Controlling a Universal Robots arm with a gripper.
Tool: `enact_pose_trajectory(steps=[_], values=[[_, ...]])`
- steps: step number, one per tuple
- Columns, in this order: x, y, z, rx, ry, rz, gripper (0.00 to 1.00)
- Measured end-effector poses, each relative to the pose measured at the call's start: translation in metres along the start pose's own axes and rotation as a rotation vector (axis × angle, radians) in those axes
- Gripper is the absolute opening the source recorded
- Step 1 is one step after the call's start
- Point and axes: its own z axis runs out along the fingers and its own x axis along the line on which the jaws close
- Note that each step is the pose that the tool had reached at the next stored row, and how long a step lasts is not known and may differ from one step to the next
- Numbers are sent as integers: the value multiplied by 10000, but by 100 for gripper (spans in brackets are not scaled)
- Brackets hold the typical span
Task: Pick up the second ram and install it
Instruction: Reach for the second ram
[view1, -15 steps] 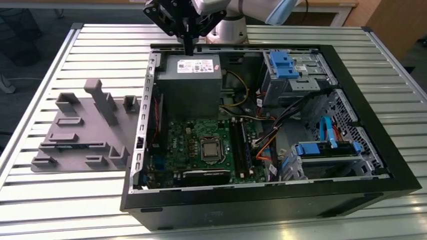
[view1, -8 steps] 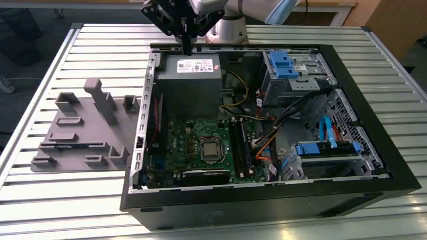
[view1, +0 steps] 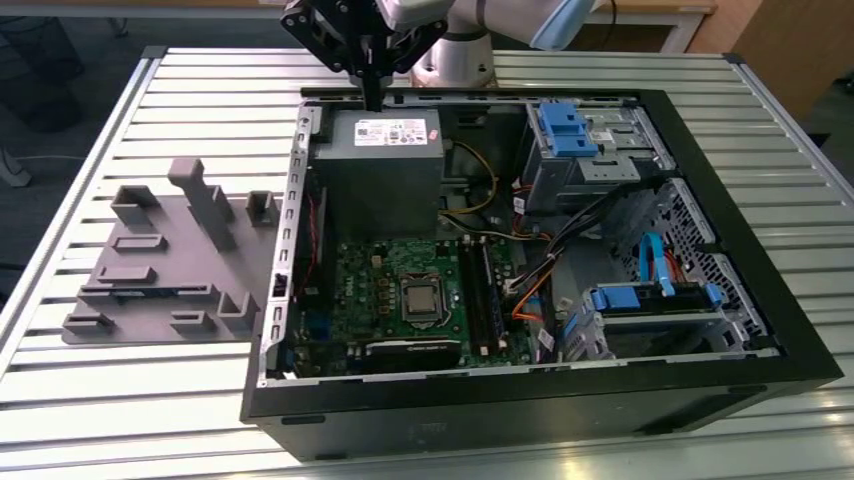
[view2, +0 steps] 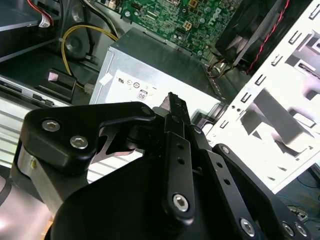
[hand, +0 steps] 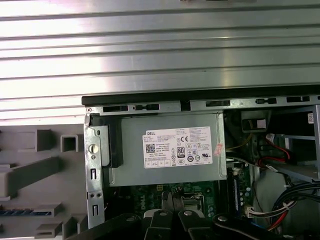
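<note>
My gripper (view1: 372, 100) hangs over the far edge of the open computer case (view1: 747, 215), just above the grey power supply (view1: 384, 150). Its fingers are pressed together with nothing between them, as both wrist views show (view2: 173, 102) (hand: 170, 196). A thin dark strip (hand: 20, 212) stands on edge in a slot of the grey plastic tray (view1: 147, 245) at the exterior view's left; it looks like the second ram (view1: 140, 293). The memory slots (view1: 483, 290) run beside the processor (view1: 418, 297) on the green motherboard (view1: 367, 270).
Blue-handled drive cages (view1: 577, 135) (view1: 654, 300) and loose cables (view1: 561, 240) fill the case's right side in the exterior view. The case and tray rest on a ribbed metal table (view1: 107, 400). Upright blocks (view1: 200, 200) rise from the tray.
</note>
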Motion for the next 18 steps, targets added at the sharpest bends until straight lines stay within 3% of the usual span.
enact_pose_trajectory(steps=[18], values=[[49, -4, 5, 0, 0, -1, 11]])
